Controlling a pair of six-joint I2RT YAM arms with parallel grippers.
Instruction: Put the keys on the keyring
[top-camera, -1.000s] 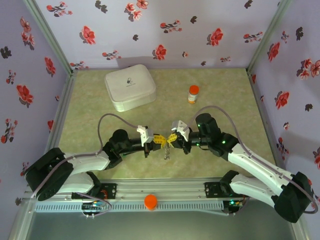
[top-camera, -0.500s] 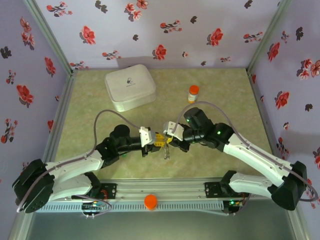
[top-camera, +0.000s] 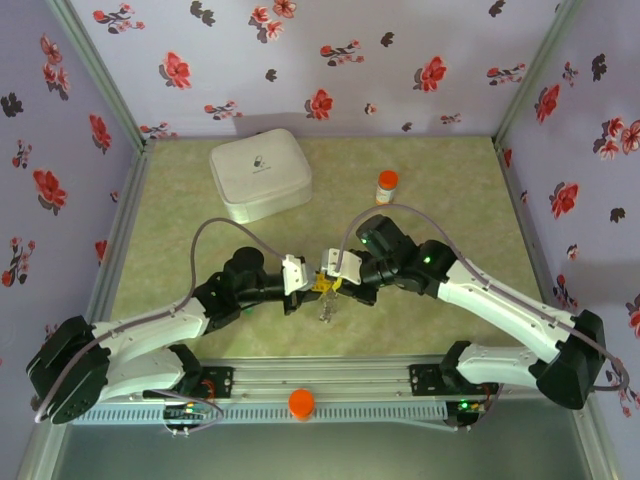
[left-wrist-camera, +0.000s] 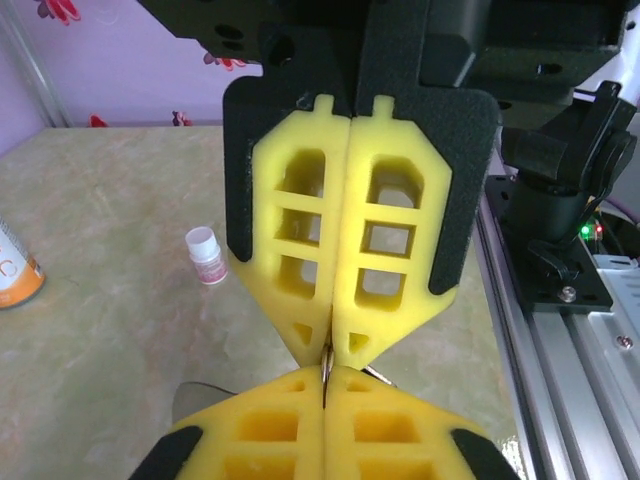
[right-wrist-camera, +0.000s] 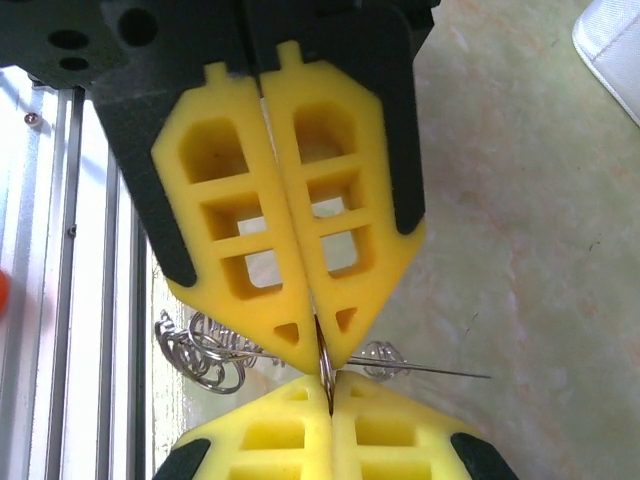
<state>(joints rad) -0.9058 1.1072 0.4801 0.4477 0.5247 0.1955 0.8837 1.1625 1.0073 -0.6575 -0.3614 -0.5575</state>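
My left gripper (top-camera: 317, 283) and right gripper (top-camera: 334, 278) meet tip to tip above the middle of the table's near half. Both are shut on the same thin grey metal loop of the keyring (left-wrist-camera: 326, 364), seen edge-on between the yellow pads. In the right wrist view the keyring (right-wrist-camera: 325, 362) is pinched by my right gripper (right-wrist-camera: 330, 388) from below and my left gripper (right-wrist-camera: 318, 346) from above. A cluster of wire rings (right-wrist-camera: 200, 350) and a straight wire (right-wrist-camera: 440, 372) trail beneath. Metal bits (top-camera: 327, 308) dangle under the grippers. The keys are hidden.
A white case (top-camera: 259, 174) sits at the back left and an orange-capped pill bottle (top-camera: 386, 187) at the back middle. A tiny white bottle (left-wrist-camera: 205, 253) stands on the table beyond the grippers. The metal base rail (top-camera: 320, 385) runs along the near edge.
The right arm has turned its gripper, still up against the left one. The left jaws have closed on the metal loop. The dangling metal moved slightly left.
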